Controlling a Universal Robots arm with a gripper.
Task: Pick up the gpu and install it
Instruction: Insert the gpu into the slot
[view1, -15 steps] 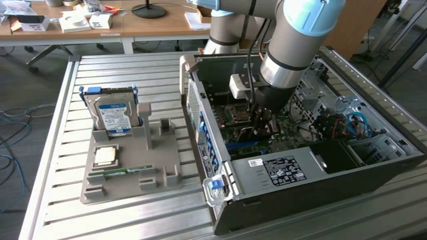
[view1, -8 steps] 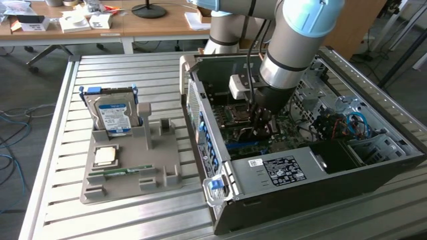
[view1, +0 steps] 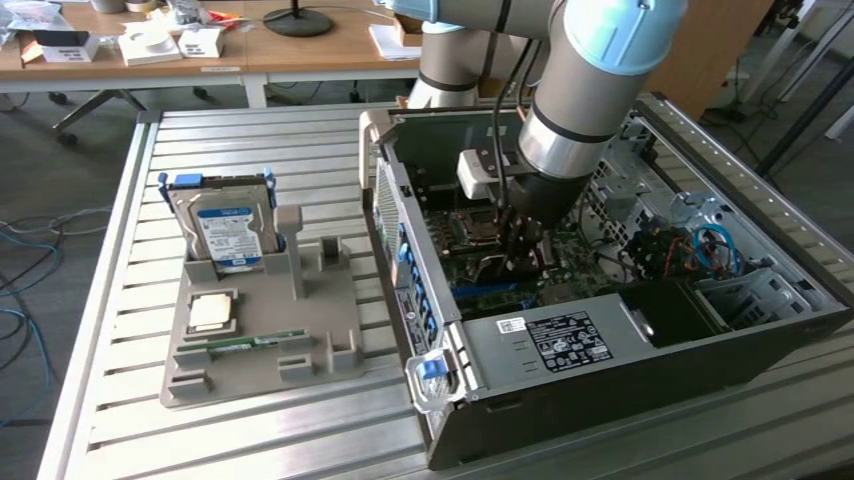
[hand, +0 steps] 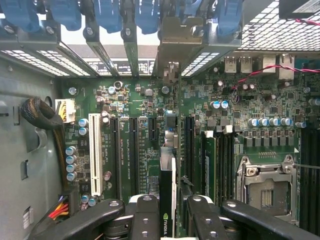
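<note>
My gripper (hand: 167, 220) is shut on the gpu (hand: 166, 190), a thin black card seen edge-on between the two black fingers (hand: 145, 215). The card stands upright over the green motherboard (hand: 240, 100), in line with the expansion slots (hand: 132, 155), and its metal bracket (hand: 172, 40) reaches the slot openings at the case's rear wall. Whether its edge sits in a slot I cannot tell. In the exterior view the arm reaches down into the open computer case (view1: 561, 340), with the gripper (view1: 514, 255) low over the board.
On the slatted table at the exterior view's left, a grey fixture (view1: 267, 330) holds a silver hard drive (view1: 227, 235), a processor chip (view1: 211, 312) and a green RAM stick (view1: 247, 343). Inside the case are a white slot (hand: 95, 152), the CPU socket (hand: 265, 187) and cable bundles (hand: 42, 117).
</note>
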